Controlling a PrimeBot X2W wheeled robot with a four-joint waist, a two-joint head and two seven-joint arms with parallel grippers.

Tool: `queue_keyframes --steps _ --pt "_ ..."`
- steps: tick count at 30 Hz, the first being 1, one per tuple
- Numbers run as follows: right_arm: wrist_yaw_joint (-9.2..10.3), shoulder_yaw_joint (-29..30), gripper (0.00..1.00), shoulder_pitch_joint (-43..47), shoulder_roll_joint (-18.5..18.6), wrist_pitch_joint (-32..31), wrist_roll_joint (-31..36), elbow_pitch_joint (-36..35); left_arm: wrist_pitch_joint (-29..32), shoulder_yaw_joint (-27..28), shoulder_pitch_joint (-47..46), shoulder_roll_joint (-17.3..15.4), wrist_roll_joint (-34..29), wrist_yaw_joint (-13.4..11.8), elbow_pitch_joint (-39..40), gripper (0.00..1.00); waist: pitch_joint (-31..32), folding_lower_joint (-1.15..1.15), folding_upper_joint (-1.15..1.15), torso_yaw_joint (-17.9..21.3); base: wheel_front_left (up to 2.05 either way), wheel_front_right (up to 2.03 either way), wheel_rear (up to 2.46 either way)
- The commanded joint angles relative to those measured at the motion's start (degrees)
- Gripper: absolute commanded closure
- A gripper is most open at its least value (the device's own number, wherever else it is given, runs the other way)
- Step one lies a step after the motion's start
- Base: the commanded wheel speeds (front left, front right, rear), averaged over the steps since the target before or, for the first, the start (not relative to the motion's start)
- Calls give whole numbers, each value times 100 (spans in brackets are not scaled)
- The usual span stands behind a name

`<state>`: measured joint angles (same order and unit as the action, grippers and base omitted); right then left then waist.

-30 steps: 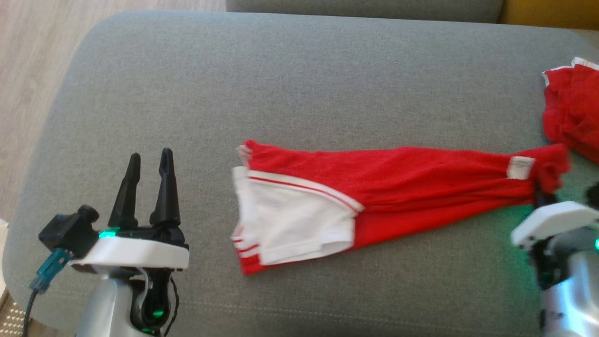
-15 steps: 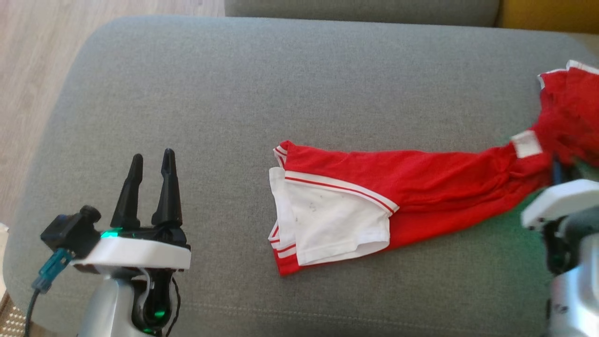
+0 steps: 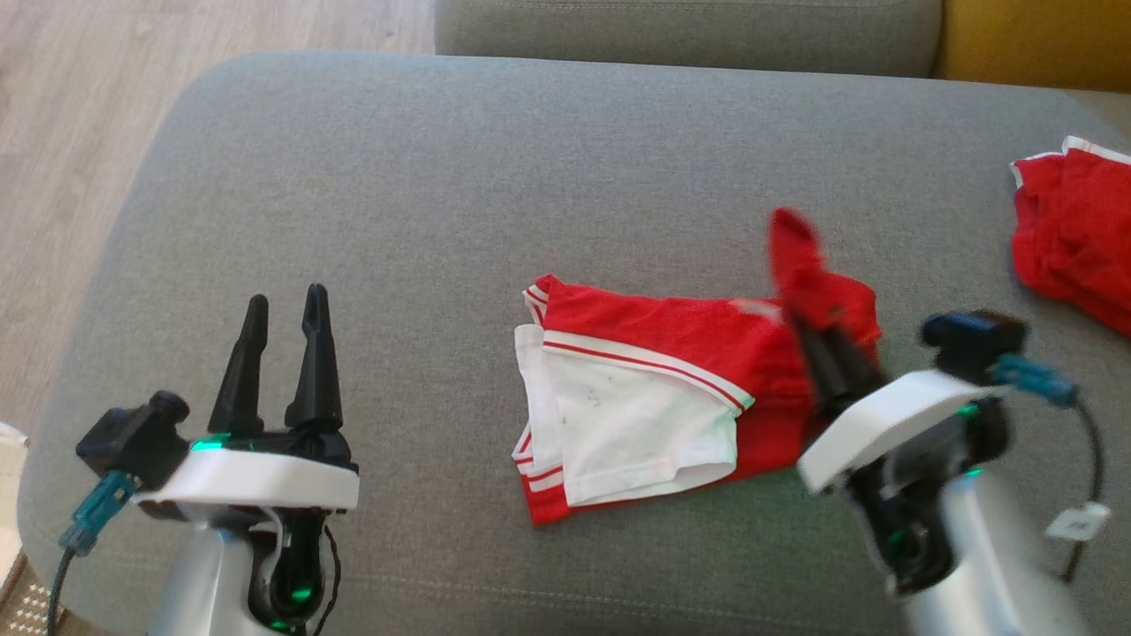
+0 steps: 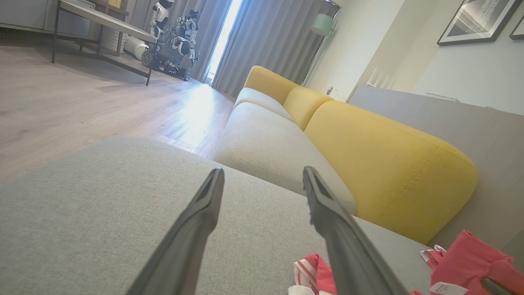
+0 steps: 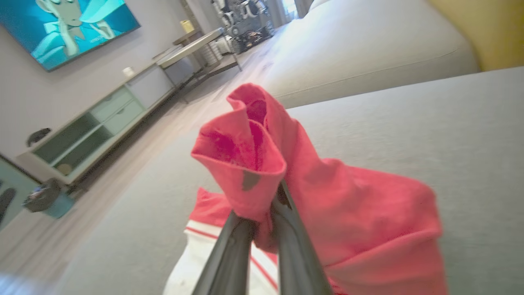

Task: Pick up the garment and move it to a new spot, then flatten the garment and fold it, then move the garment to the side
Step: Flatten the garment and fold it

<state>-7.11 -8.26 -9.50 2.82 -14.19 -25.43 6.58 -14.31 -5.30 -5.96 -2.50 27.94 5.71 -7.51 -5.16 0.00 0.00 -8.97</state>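
One garment point(image 3: 654, 336) end, at three o'clock, is clamped by the right gripper point(image 3: 800, 314), seemingly for folding; left gripper point(image 3: 284, 296) waits, fingers apart.

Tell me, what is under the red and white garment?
The grey sofa cushion lies under the garment. Whatever sits beneath the flat part is covered. Its right end is lifted off the cushion, pinched in the right gripper.
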Motion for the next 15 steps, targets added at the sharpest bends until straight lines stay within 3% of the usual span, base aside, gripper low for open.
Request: queue_keyframes --steps 1,8,15 --pt "-37 -348 100 -51 8 -7 -225 -259 -69 152 -123 -38 35 -14 182 0 12 0 0 -22 0 0 0" --pt "-37 -1176 100 6 7 208 -553 40 -69 144 -124 -38 98 -21 204 0 -40 0 0 -135 0 0 0" --pt "-37 -1565 100 -115 7 461 -777 509 -69 113 -139 -38 133 -21 203 0 -125 0 0 -229 0 0 0"
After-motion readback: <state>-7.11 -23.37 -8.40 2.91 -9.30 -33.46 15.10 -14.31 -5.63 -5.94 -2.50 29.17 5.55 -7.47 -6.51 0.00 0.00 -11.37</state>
